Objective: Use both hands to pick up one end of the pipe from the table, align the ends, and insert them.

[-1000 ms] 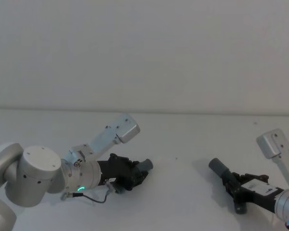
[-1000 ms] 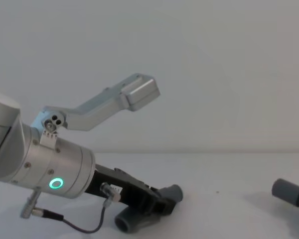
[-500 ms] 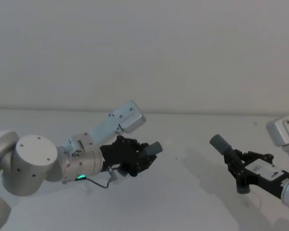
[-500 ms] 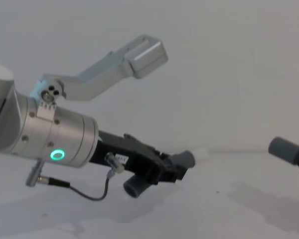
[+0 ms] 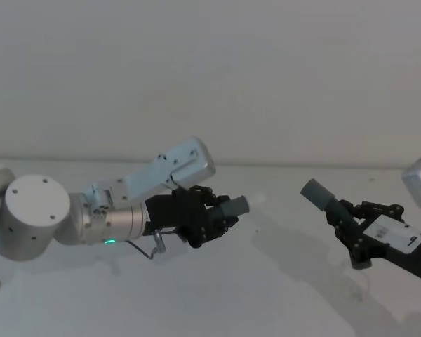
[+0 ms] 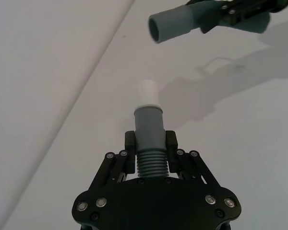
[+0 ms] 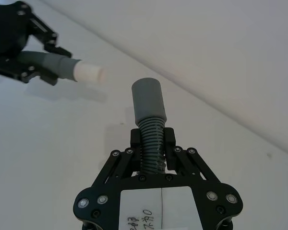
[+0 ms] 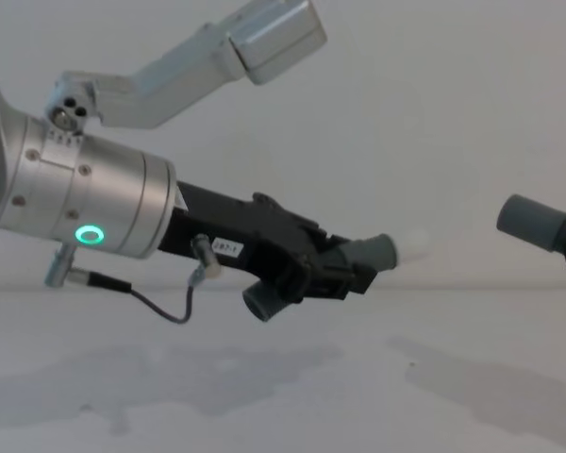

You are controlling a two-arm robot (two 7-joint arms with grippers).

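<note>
A plain wall (image 5: 210, 70) stands behind the white table (image 5: 266, 295). A thin cable (image 8: 160, 307) loops under the left wrist, near its green ring light (image 8: 91, 235), and a silver bracket (image 8: 264, 28) juts out above the arm. None of these reach the hoses. The gap between the two ends is air above the table, with shadows lying on the surface below.

The left gripper (image 5: 214, 214) is at the middle left, above the table. Its fingers are narrow and clamp the ribbed part of the left hose (image 6: 149, 163). This hose lies left to right, and its grey cuff (image 8: 373, 253) and white tip (image 8: 413, 243) point right and slightly up.

The right gripper (image 5: 344, 217) is at the right, also above the table. Its fingers are closed on the ribs of the right hose (image 7: 151, 139). That hose slants up and to the left, so its cuff (image 5: 314, 193) points towards the left hose.

The ends are well apart and not in line. In the chest view the right cuff sits a little higher than the white tip.
</note>
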